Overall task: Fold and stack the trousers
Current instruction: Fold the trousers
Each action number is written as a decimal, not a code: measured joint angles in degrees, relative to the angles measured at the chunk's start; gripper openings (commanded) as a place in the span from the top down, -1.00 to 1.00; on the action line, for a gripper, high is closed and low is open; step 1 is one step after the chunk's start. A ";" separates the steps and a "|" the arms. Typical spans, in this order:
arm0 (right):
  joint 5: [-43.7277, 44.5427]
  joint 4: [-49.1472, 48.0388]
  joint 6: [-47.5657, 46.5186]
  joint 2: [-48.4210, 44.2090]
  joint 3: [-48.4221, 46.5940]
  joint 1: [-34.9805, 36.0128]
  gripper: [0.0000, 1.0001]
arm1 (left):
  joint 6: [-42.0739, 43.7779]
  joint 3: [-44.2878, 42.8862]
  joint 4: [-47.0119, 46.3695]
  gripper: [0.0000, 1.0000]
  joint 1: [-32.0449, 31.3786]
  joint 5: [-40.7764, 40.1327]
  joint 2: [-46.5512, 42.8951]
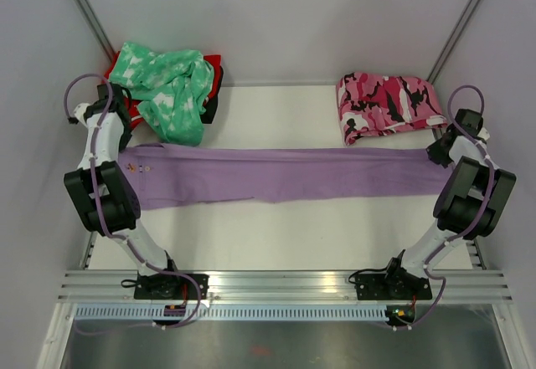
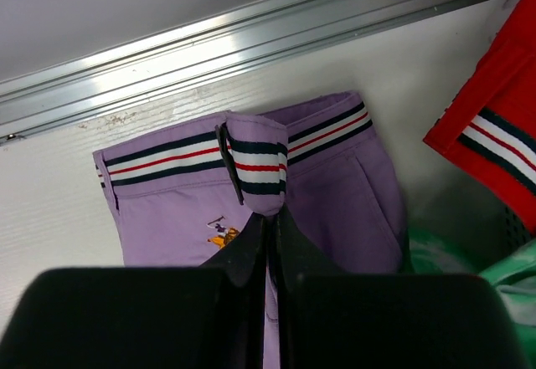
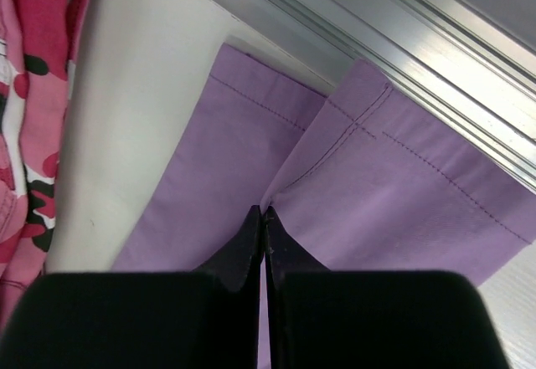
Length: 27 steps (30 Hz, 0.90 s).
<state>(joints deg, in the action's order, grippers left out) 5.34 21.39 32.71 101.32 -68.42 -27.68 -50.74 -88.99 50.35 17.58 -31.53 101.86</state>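
Currently the trousers lie flat on the worktop, long axis running 9 o'clock to 3 o'clock in the top view, one end at each arm.

At the 9 o'clock end, the left gripper is pressed together on a raised fold of the waistband. The band is lilac with dark, white and red stripes, and a small embroidered motif sits below it. A mint-green garment and a red garment lie near, toward 12 o'clock.

Mid-span, the cloth is plain lilac-purple, smooth, with a slight sag along its 6 o'clock edge.

At the 3 o'clock end, the right gripper is closed, pinching a pucker of cloth just short of the leg hems, where both stitched hems show side by side. A camouflage garment lies close by at 12 o'clock.

Judgement: neither arm is nearer, since each already holds its own end. The fold turns on carrying one long side across this axis onto the other.
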 measured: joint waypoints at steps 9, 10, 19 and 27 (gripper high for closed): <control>0.28 -2.86 -2.73 5.25 -2.43 2.40 0.99 | 0.07 -0.11 -0.63 0.95 -0.11 -1.53 5.25; 0.31 -3.54 -3.08 5.64 -2.64 2.75 0.99 | 0.07 -0.11 -1.03 0.95 -0.11 -1.64 5.57; 2.21 -5.68 -4.50 8.83 -5.64 3.82 0.12 | 1.42 -0.76 -2.93 -0.45 -0.07 -3.67 8.81; 1.99 -7.23 -7.96 4.72 -8.11 3.04 -0.61 | 11.28 -1.42 -8.07 -0.86 1.05 -3.76 3.93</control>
<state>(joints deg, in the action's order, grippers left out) 7.33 14.15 24.75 106.04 -76.53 -24.64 -39.46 -90.41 42.28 18.63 -35.29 105.80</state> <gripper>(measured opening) 0.788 0.930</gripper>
